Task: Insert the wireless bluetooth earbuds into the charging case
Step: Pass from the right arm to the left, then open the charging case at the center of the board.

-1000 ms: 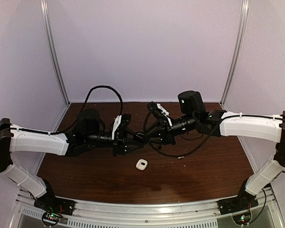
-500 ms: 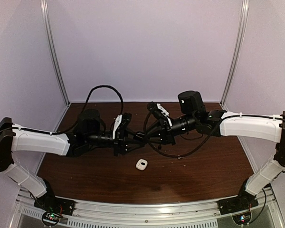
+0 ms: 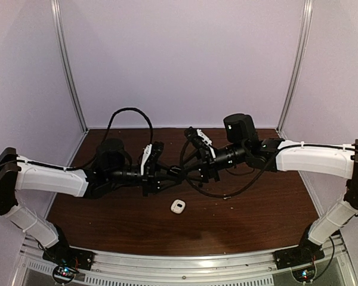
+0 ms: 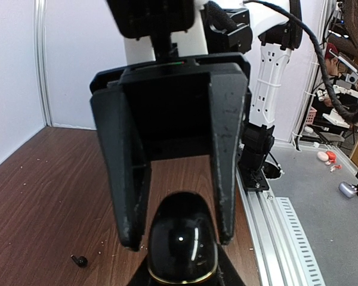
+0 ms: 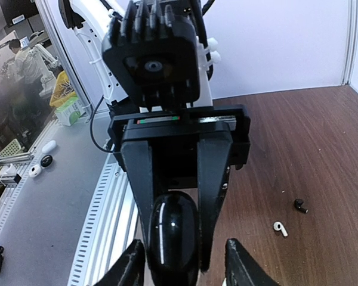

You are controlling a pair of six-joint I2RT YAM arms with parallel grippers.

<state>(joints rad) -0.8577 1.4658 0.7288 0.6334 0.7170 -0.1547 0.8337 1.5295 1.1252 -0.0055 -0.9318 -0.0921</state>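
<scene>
A glossy black charging case [image 4: 182,247] with a gold rim hangs above the table's middle, where both grippers meet tip to tip. My left gripper [image 3: 172,174] is shut on it; the right wrist view shows its fingers [image 5: 142,196] clamped on the case [image 5: 173,238]. My right gripper [image 3: 186,169] is open and straddles the same case with small gaps on either side. Its own fingertips [image 5: 238,262] stand wide of the case. A white earbud [image 5: 279,228] and a black earbud [image 5: 300,206] lie on the table. The left wrist view also shows a black earbud [image 4: 79,260].
A small white charging case [image 3: 178,207] lies on the brown table [image 3: 107,220] in front of the grippers. A metal rail [image 3: 185,262] runs along the near edge. Purple walls enclose the back and sides.
My right gripper's jaws have spread apart off the black case. The left gripper has tightened a little on it. Both arms have hardly moved.
</scene>
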